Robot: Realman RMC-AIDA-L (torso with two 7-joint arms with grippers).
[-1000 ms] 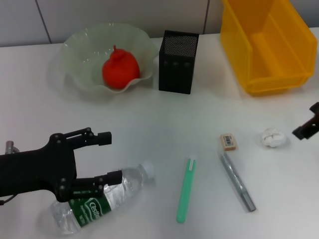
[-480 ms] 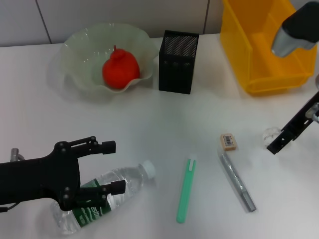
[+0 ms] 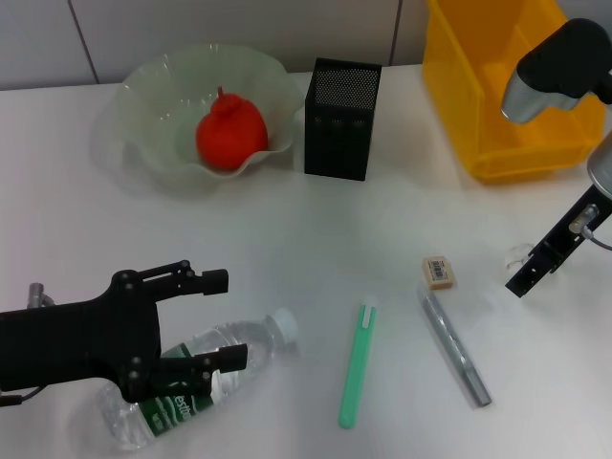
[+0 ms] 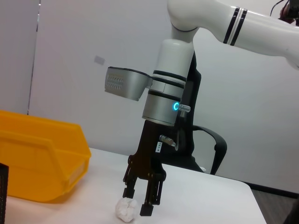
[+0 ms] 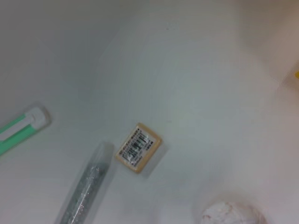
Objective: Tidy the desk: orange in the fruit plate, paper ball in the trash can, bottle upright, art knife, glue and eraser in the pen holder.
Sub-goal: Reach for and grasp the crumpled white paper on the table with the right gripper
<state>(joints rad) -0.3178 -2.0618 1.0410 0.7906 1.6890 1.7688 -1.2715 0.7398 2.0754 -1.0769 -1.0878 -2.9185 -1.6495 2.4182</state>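
A white desk [image 3: 316, 229] runs back to a pale panelled wall, and most of the clutter is not yet sorted. The orange [image 3: 230, 132] already sits in the fruit plate [image 3: 143, 115], beside the black pen holder [image 3: 341, 119]; the yellow trash can [image 3: 507, 86] stands at the far right.

A second ago the right gripper [image 4: 142, 200] was only a dark tip at the desk's right edge. It has since swung in over the paper ball [image 4: 126, 209] and come down on it. In the left wrist view its jaws stand apart, one either side of the wad, tips near the surface and not yet closed. From the head view the ball is almost hidden behind the arm. The grasp looks imminent, with the trash can close by for the drop.

The left gripper [image 3: 206, 320] has edged forward along the lying bottle [image 3: 196, 382]. Its jaws are apart, the lower finger over the bottle's shoulder, nothing gripped, so the bottle is not upright yet.

The eraser [image 3: 438, 272], a green stick [image 3: 357, 365] and a grey stick [image 3: 457, 349] lie loose in mid-desk, untouched.
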